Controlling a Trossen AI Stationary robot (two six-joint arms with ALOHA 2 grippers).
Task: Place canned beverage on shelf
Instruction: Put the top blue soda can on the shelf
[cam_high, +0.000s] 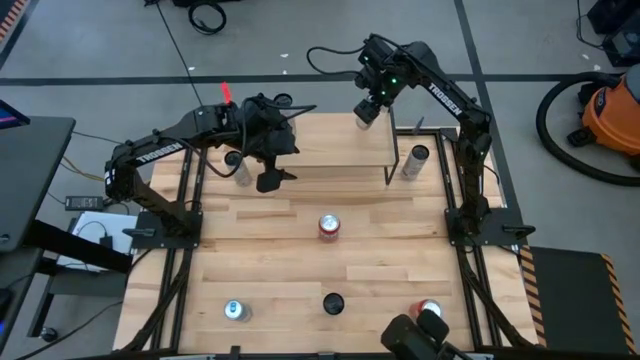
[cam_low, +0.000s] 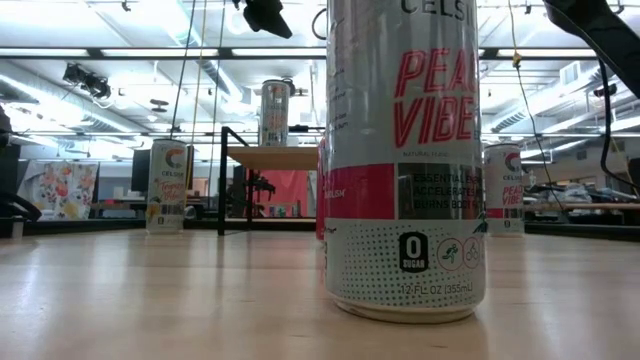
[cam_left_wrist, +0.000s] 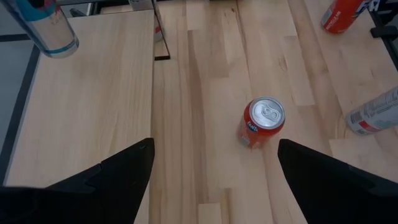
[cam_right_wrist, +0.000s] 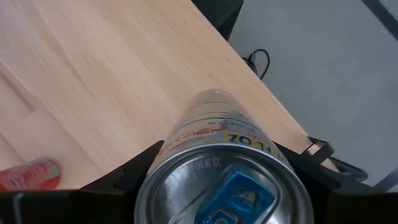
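The right gripper (cam_right_wrist: 221, 180) has its fingers closed around a silver can (cam_right_wrist: 217, 155), whose base rests on the far right corner of the shelf (cam_high: 320, 145), in the upper centre of the high view. The left gripper (cam_left_wrist: 211, 168), fingers spread wide and empty, hangs over the shelf's left end above the table (cam_high: 300, 260), with a red can (cam_left_wrist: 262, 121) standing beyond it.

premises present as a robotics lab or workshop in an open industrial hall. evidence: grey concrete floor (cam_high: 120, 40) with taped lines and loose cables, an orange shop vacuum (cam_high: 612, 112) beside the butcher-block table (cam_high: 300, 275), and exposed ceiling ducting (cam_low: 90, 80) with strip lighting over cluttered benches.
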